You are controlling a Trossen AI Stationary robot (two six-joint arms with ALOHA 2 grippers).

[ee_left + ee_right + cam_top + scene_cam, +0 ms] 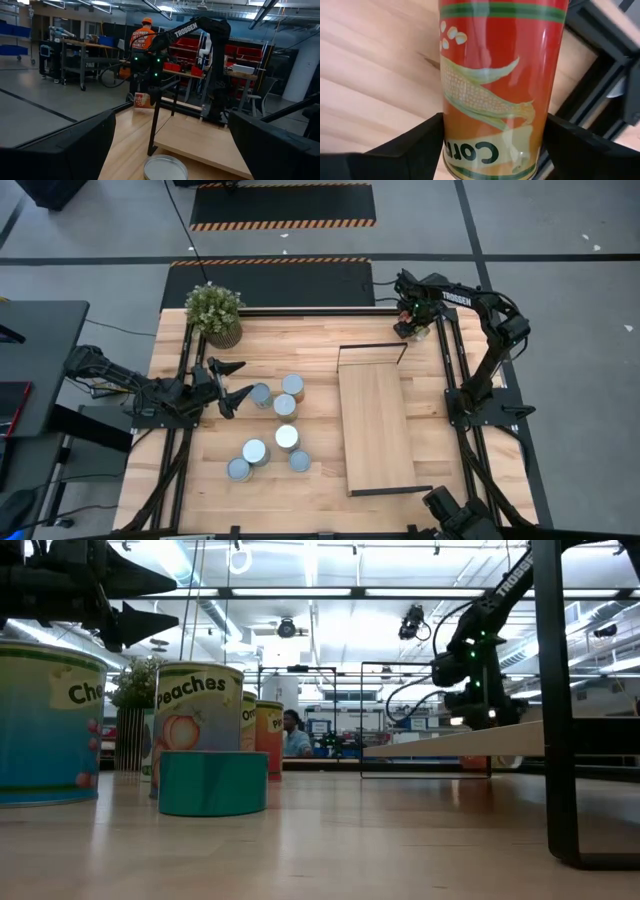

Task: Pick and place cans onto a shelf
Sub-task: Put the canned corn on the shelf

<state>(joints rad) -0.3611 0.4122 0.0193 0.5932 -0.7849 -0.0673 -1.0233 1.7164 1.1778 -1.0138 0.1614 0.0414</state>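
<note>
Several cans with silver tops [284, 405] stand upright in a cluster on the table, left of the shelf [375, 425]. My left gripper [228, 385] hovers open just left of the cluster, above the can tops, holding nothing. An orange can with a corn picture [495, 90] lies on its side at the table's far right corner, beyond the shelf's far end. My right gripper [408, 325] points down over it, shut on it. The left wrist view shows this can [141, 100] under that gripper. My right gripper pinches the orange can's round side [451, 142] between its two fingers, one on each flank, near the end bearing the word on its label. The fingers come from above, pointing down, and straddle the can across its length. The can is on its side; whether it is clear of the table does not show.
A potted plant [215, 312] stands at the far left corner. Black frame rails [450, 360] run along both table sides, one close beside the orange can. Bare wood lies at the table's near edge. A person in orange [142, 35] stands in the room beyond.
</note>
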